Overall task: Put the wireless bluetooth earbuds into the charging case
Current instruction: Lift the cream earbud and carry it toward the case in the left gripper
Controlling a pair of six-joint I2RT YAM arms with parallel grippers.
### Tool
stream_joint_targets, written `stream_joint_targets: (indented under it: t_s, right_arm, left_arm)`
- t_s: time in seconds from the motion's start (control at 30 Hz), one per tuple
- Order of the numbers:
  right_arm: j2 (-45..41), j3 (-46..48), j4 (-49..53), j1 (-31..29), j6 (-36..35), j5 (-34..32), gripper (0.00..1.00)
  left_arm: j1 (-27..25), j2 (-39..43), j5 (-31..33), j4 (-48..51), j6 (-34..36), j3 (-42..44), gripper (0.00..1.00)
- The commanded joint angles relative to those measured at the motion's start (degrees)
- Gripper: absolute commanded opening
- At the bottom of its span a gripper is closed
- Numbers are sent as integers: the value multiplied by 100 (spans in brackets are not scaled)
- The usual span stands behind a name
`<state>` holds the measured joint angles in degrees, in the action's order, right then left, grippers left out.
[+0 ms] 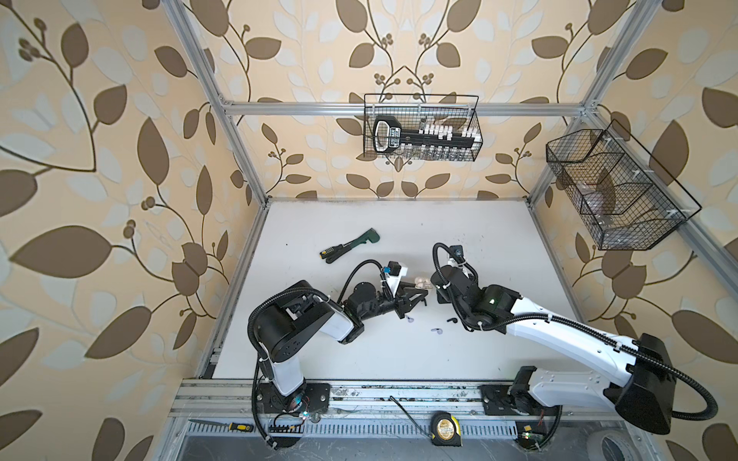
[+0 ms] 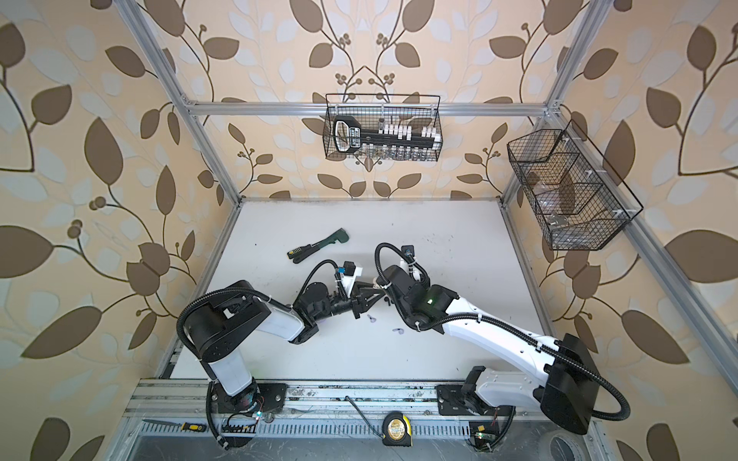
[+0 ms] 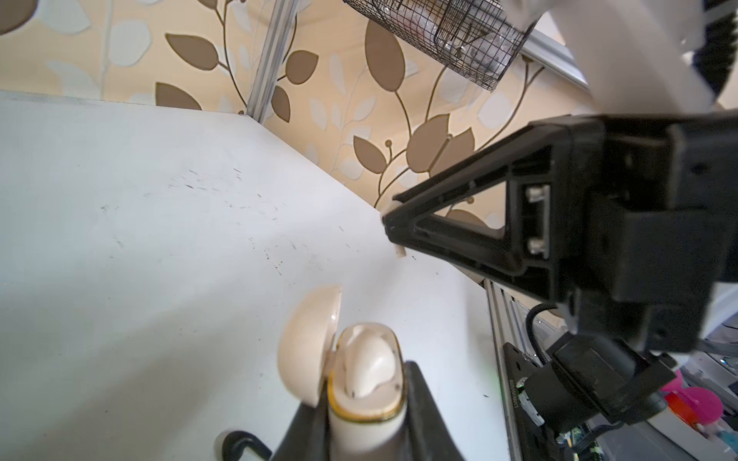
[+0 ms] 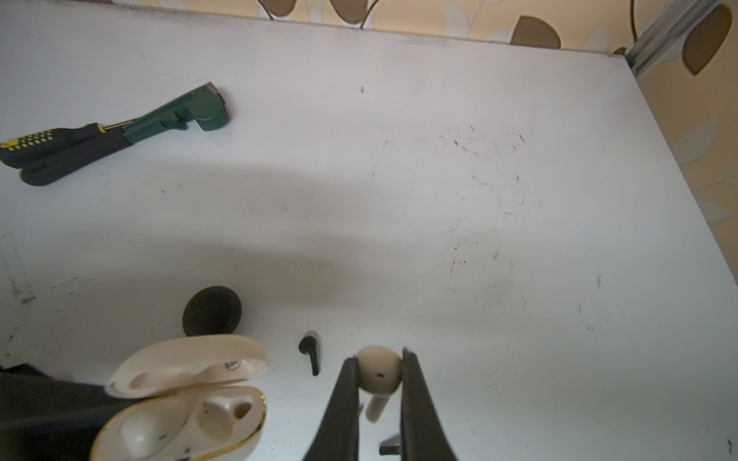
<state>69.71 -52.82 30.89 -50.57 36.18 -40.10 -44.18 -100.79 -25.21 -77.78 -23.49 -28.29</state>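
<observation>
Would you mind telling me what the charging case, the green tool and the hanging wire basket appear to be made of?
The charging case: glossy cream plastic, judging by its soft highlights, with a thin gold-coloured rim.
The green tool: probably painted metal, since its jaw tip shows bare grey.
The wire basket: thin black metal mesh, possibly coated; too small to tell.
</observation>
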Motion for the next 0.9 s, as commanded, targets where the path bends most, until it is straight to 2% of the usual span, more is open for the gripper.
stream_joint_targets:
  t_s: [0.0, 0.37, 0.87]
  right_arm:
    - [-88, -117, -131, -123, -23, -116, 12]
    - [133, -394, -454, -413, -172, 210, 13]
    - [433, -280, -655, -542, -169, 222, 13]
  left_arm:
    - [23, 16, -290, -378, -178, -194, 0]
    - [24, 6, -412, -378, -340, -267, 0]
    - [103, 42, -563, -381, -641, -336, 0]
